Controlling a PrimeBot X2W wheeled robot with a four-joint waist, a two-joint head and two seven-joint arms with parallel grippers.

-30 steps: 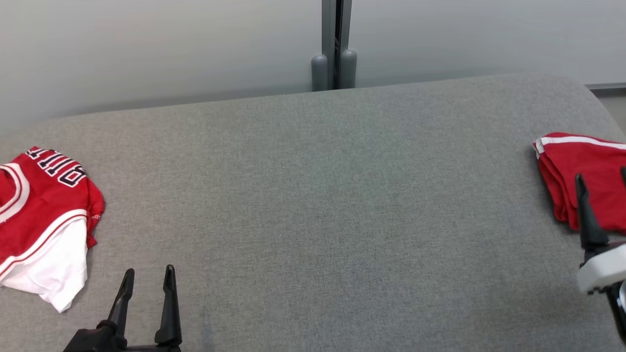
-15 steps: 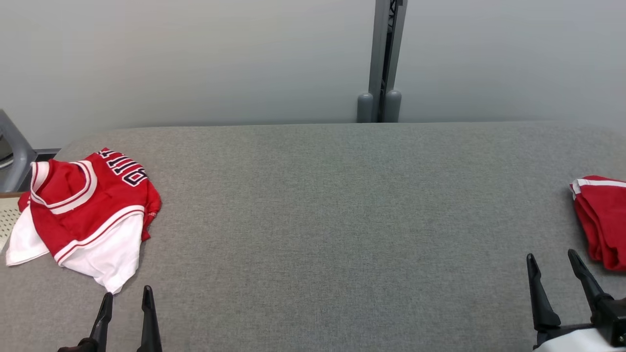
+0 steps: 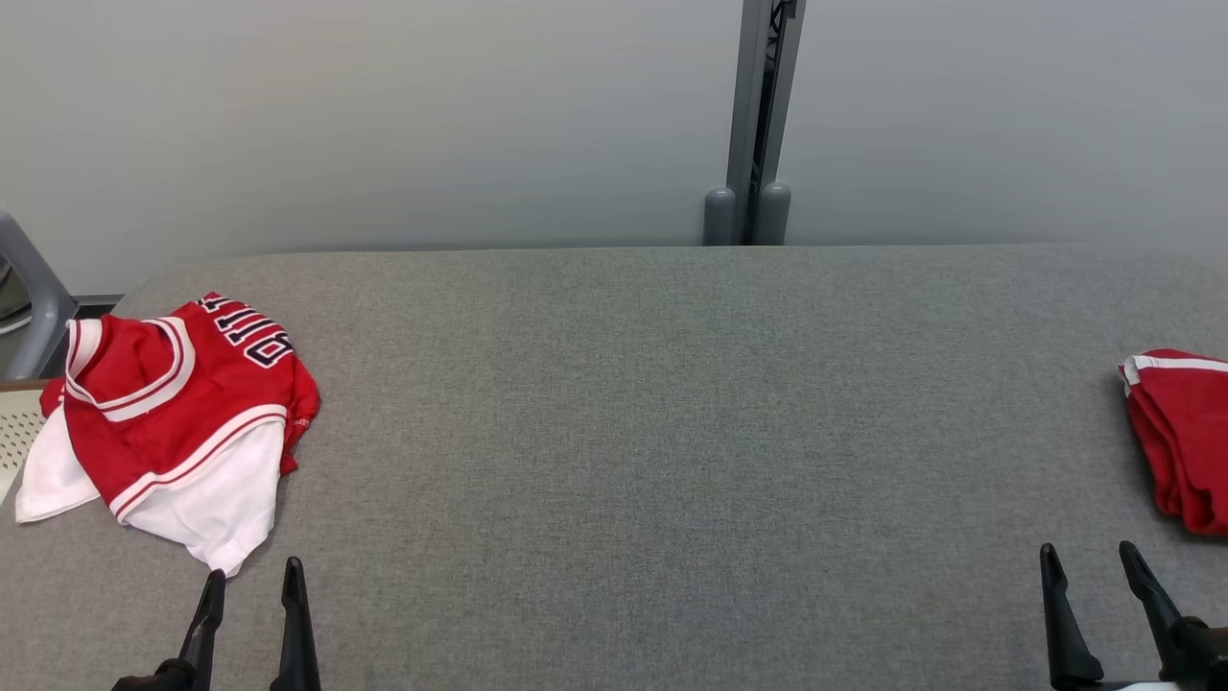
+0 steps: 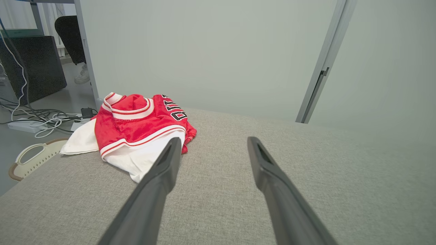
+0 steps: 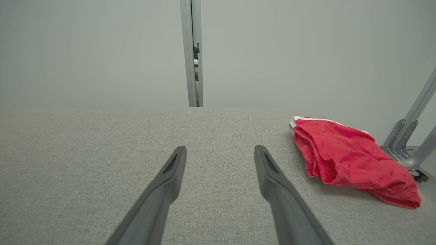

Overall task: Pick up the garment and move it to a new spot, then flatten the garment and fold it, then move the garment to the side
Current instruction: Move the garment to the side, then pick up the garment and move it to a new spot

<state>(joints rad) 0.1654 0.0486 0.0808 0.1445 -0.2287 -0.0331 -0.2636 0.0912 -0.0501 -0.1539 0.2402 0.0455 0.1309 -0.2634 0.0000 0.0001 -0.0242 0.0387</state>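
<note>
The red jersey (image 3: 173,403) lies crumpled at the left end of the grey counter (image 3: 652,432), near the left gripper (image 3: 254,572). Both the left gripper and the right gripper (image 3: 1087,551) have their fingers wide open and hold nothing. The jersey looks soft, light and floppy. The thick collar (image 3: 182,360) or a hem looks like the best place to pinch.
</note>
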